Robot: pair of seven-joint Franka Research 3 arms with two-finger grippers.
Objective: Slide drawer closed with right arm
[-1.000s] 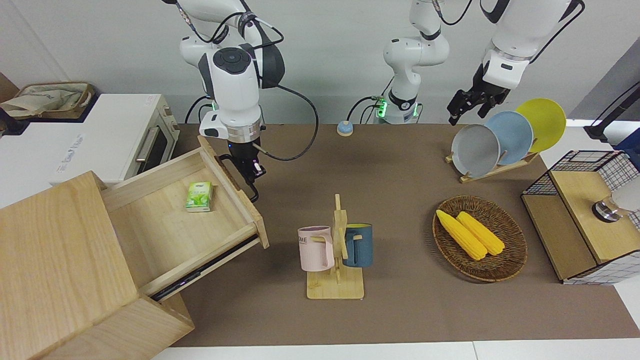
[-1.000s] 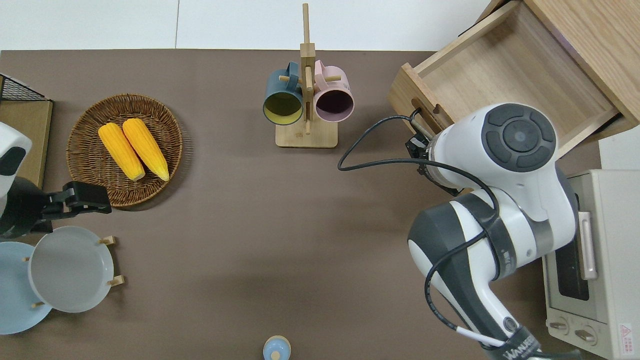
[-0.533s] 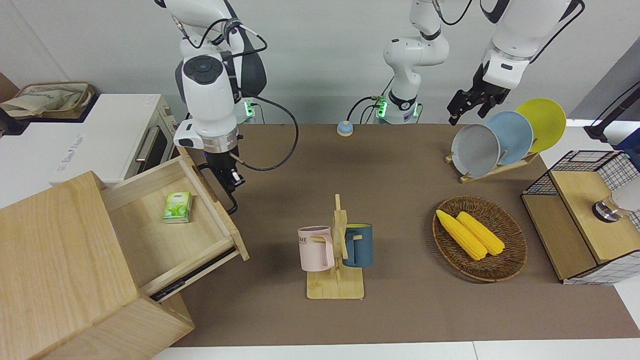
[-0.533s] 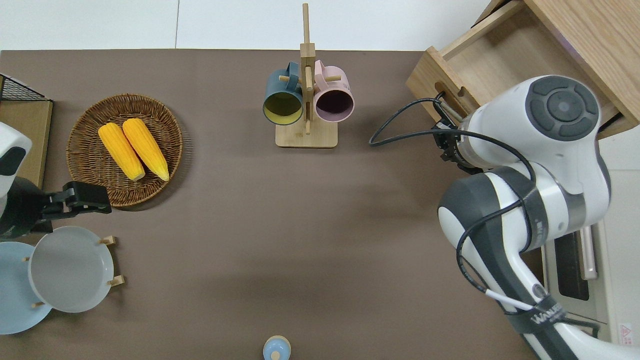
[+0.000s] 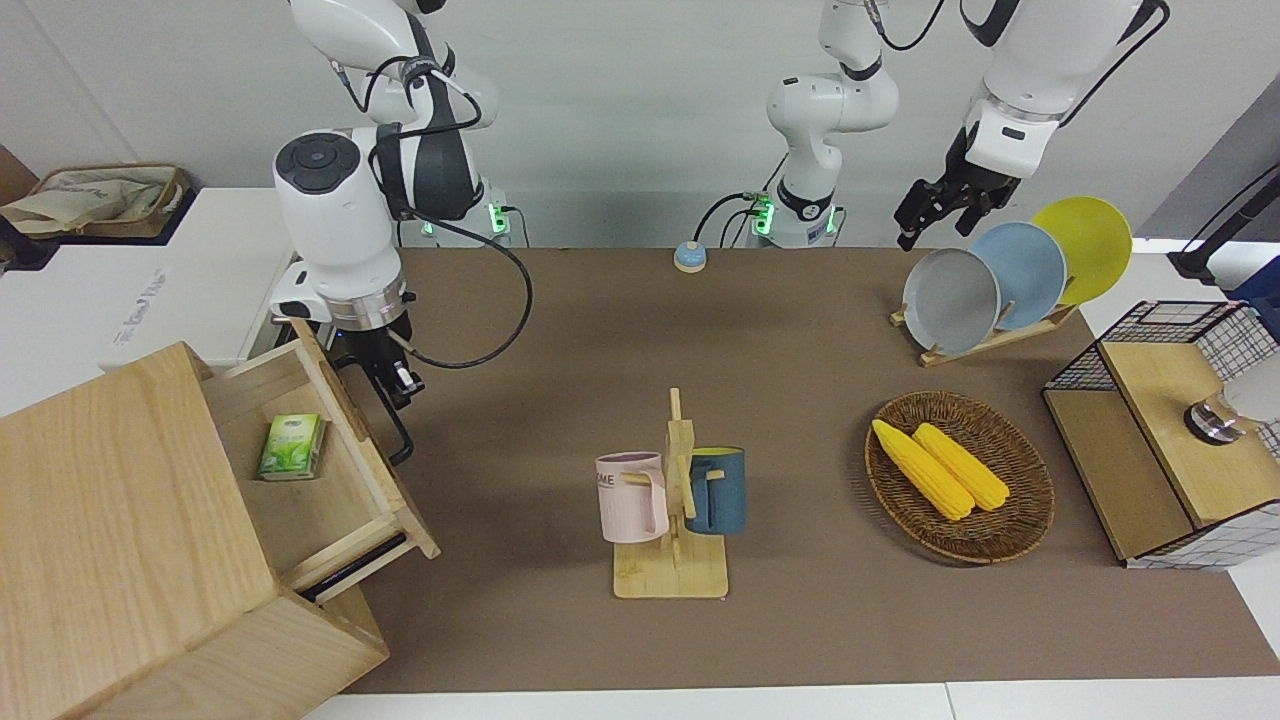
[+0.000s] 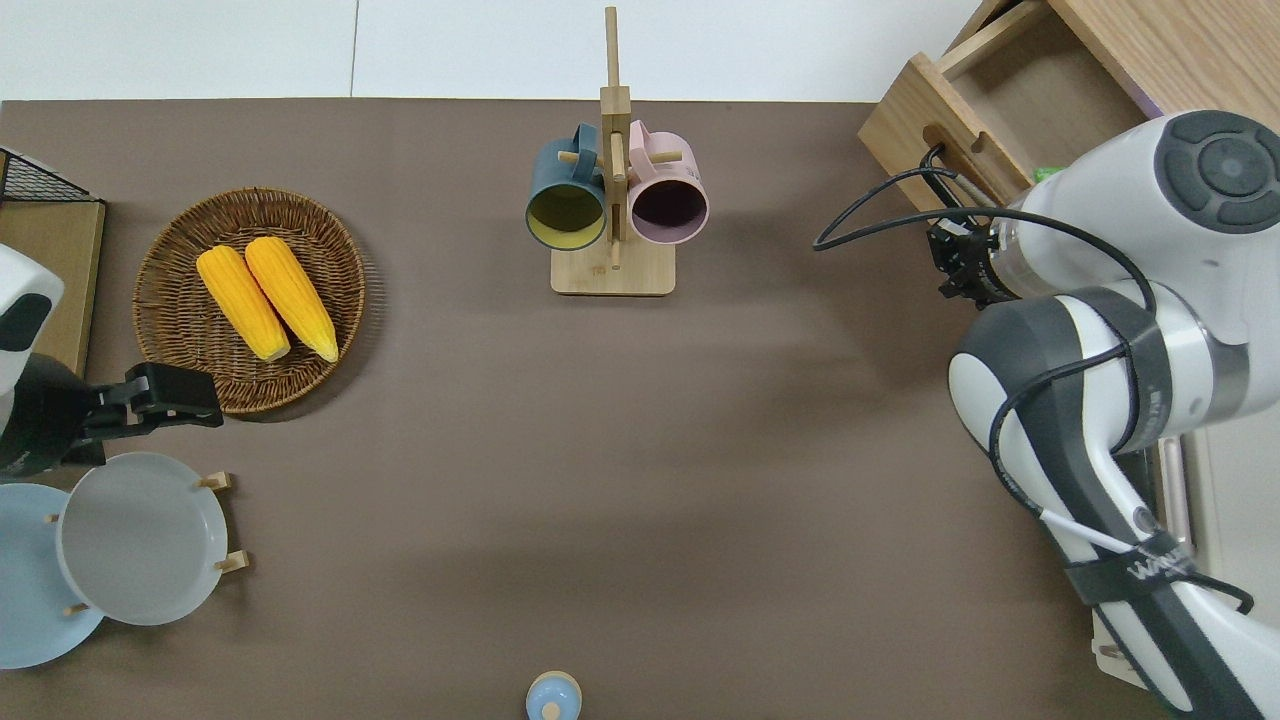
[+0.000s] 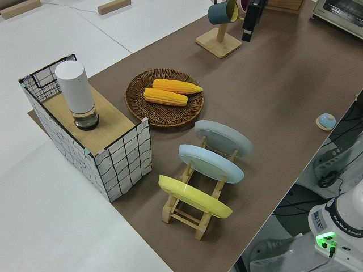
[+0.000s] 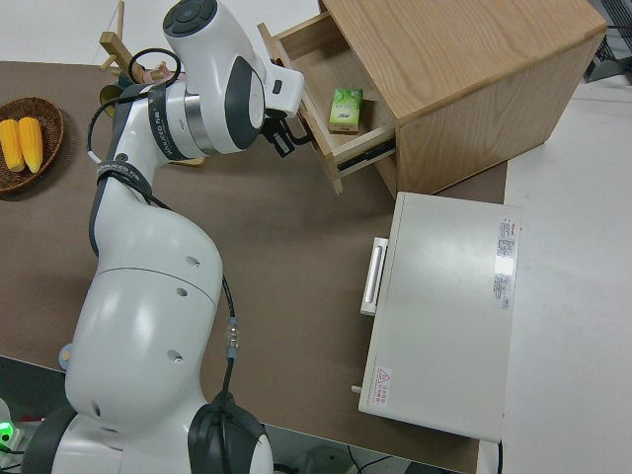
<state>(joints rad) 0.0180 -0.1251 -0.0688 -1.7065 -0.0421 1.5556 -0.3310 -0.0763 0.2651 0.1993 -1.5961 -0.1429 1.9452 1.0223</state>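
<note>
The drawer [image 5: 372, 478] sticks partly out of the large pale wooden box [image 5: 120, 520] at the right arm's end of the table. A small green packet [image 5: 292, 447] lies inside it. My right gripper [image 5: 388, 375] is at the drawer's front panel, right by the black bar handle [image 5: 395, 432]. The overhead view shows the right gripper [image 6: 965, 265] against the drawer front [image 6: 925, 125], on the side nearer the robots. In the right side view the gripper [image 8: 286, 133] meets the drawer [image 8: 318, 61] at its handle. My left gripper [image 5: 928, 228] is parked.
A wooden mug rack [image 5: 672, 500] with a pink and a blue mug stands mid-table. A wicker basket [image 5: 958, 475] holds two corn cobs. A plate rack [image 5: 1000, 275] and a mesh box [image 5: 1170, 440] are at the left arm's end. A white toaster oven [image 8: 444, 306] stands beside the wooden box.
The drawer has slid steadily into the wooden box, with the right gripper travelling along at its handle. The left arm has not moved.
</note>
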